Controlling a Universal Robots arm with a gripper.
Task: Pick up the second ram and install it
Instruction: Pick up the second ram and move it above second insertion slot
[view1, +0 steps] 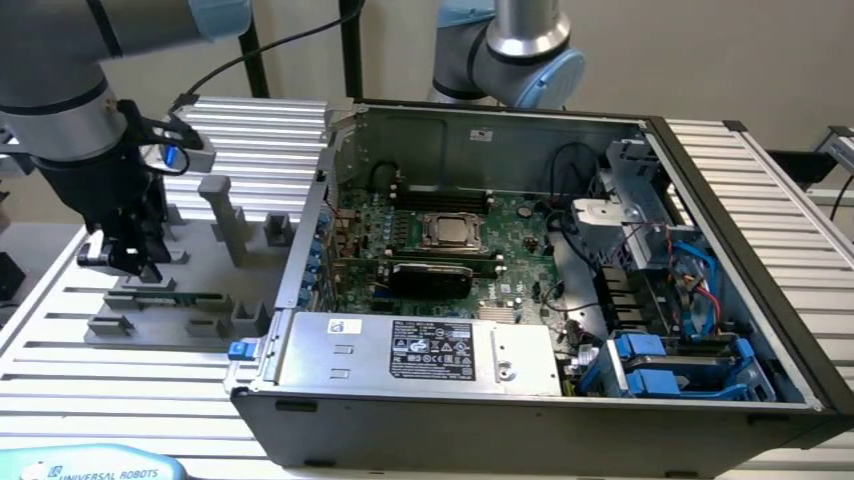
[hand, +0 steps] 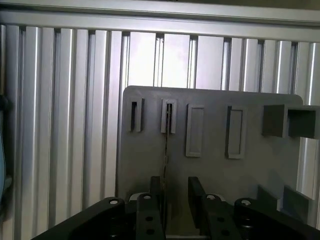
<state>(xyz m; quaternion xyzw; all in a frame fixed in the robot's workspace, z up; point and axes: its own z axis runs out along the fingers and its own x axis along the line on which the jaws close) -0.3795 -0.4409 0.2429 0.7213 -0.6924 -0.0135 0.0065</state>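
Okay so, from the exterior view's left: the gripper (view1: 134, 268) hangs over the gray holder (view1: 214, 285) on the slatted table (view1: 120, 390), jaws spread, nothing pinched. The second ram (view1: 167, 297) stands on edge in a slot toward the holder's near edge, and in the wrist view its thin edge runs between the fingers (hand: 156, 197). I'd guess it's light and stiff but fragile, so grab the flat faces mid-length, not the contacts. Further right sits the open PC case (view1: 534, 420) with its motherboard (view1: 514, 250).

The second ram (view1: 180, 297) is showing green, the holder (hand: 210, 180) grey, the table (hand: 65, 125) silver-striped, the drive caddies (view1: 661, 365) blue.
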